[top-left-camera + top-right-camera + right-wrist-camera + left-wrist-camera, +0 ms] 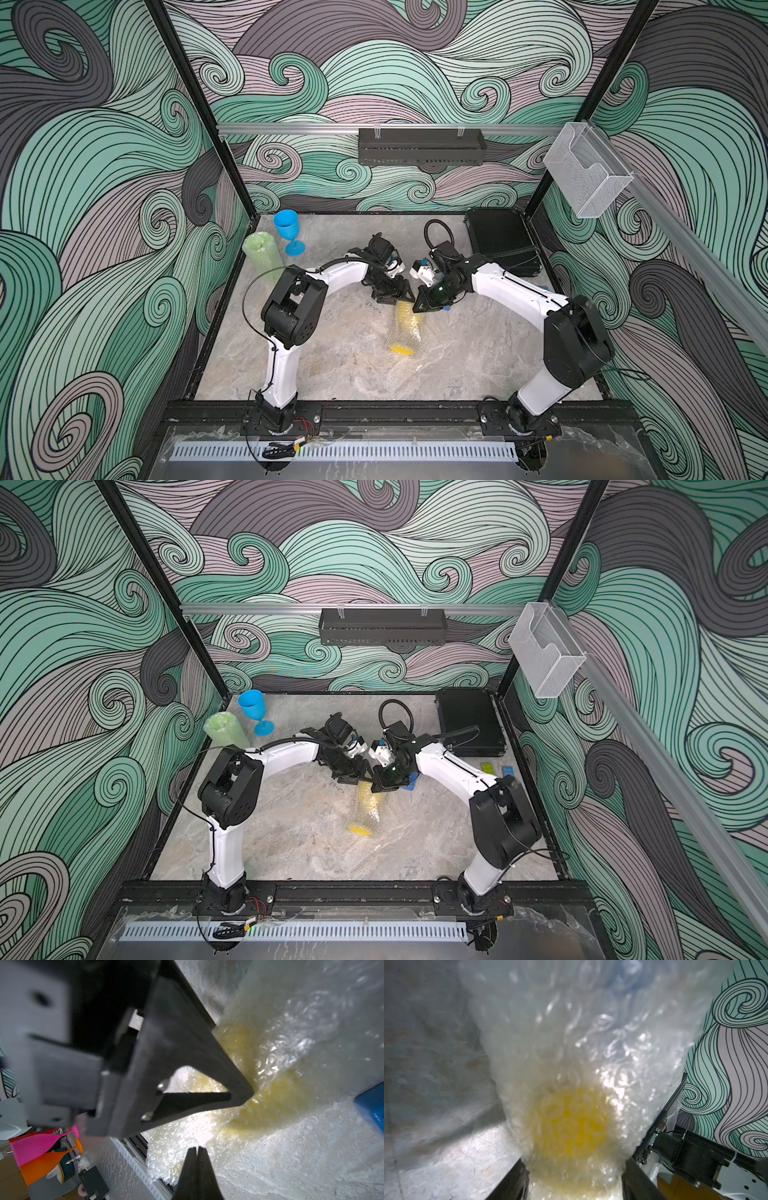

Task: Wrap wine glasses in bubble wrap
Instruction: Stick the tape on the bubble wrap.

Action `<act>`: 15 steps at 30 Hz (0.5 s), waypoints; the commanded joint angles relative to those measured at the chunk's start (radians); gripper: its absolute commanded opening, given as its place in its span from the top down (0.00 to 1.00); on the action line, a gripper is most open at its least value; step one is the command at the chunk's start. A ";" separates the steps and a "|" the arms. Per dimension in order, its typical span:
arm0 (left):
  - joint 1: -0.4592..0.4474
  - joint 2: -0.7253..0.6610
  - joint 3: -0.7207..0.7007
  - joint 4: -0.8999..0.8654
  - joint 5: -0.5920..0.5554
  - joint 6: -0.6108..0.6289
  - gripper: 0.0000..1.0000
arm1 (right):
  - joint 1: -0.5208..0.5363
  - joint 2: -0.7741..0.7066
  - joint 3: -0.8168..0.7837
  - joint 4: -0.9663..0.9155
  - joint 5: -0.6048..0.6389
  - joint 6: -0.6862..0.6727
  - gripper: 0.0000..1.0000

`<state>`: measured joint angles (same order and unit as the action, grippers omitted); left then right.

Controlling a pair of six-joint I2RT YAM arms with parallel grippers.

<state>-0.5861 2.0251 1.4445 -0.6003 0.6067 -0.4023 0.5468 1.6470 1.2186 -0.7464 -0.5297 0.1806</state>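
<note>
The left gripper (573,1184) is clenched around one end of the yellow goblet (569,1126), and the bubble wrap (571,1032) fills the gap between its fingers (633,1178). The rest of the bundle lies on the table (332,365) and reaches away from them, foot end farthest. The right gripper (197,1151) is pinched shut on nothing, its tips just beside the loose wrap near the left's finger. The step looks like closing off that end. Hold firmly but gently with the left so no layer unrolls. Use the right tips to tuck the slack inward rather than shove the goblet sideways.
</note>
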 commanded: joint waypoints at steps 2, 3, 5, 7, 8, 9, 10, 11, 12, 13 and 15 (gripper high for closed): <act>-0.022 0.066 -0.028 -0.105 -0.094 0.020 0.36 | 0.001 0.007 0.037 -0.048 -0.029 -0.033 1.00; -0.023 0.068 -0.029 -0.105 -0.096 0.021 0.36 | 0.002 0.015 0.041 -0.049 -0.028 -0.036 1.00; -0.023 0.063 -0.024 -0.111 -0.105 0.025 0.36 | 0.002 0.034 0.047 -0.043 -0.028 -0.038 1.00; -0.021 0.063 -0.026 -0.109 -0.101 0.022 0.36 | 0.005 0.055 0.051 -0.035 -0.028 -0.043 1.00; -0.022 0.065 -0.030 -0.105 -0.097 0.019 0.36 | 0.005 0.066 0.054 -0.034 -0.025 -0.050 1.00; -0.023 0.068 -0.033 -0.105 -0.094 0.020 0.36 | 0.005 0.079 0.058 -0.037 -0.023 -0.058 1.00; -0.023 0.069 -0.029 -0.107 -0.098 0.022 0.36 | 0.005 0.089 0.058 -0.036 -0.018 -0.064 1.00; -0.023 0.067 -0.025 -0.111 -0.103 0.023 0.36 | 0.005 0.093 0.055 -0.037 -0.012 -0.067 1.00; -0.022 0.065 -0.022 -0.114 -0.104 0.026 0.36 | 0.005 0.097 0.051 -0.036 -0.005 -0.071 1.00; -0.022 0.063 -0.022 -0.113 -0.103 0.024 0.36 | 0.005 0.102 0.048 -0.036 0.000 -0.076 1.00; -0.023 0.066 -0.028 -0.106 -0.095 0.020 0.36 | 0.006 0.111 0.045 -0.035 0.013 -0.086 1.00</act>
<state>-0.5873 2.0254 1.4448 -0.6006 0.6075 -0.4023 0.5468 1.7512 1.2583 -0.7647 -0.5381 0.1268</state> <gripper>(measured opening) 0.638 0.048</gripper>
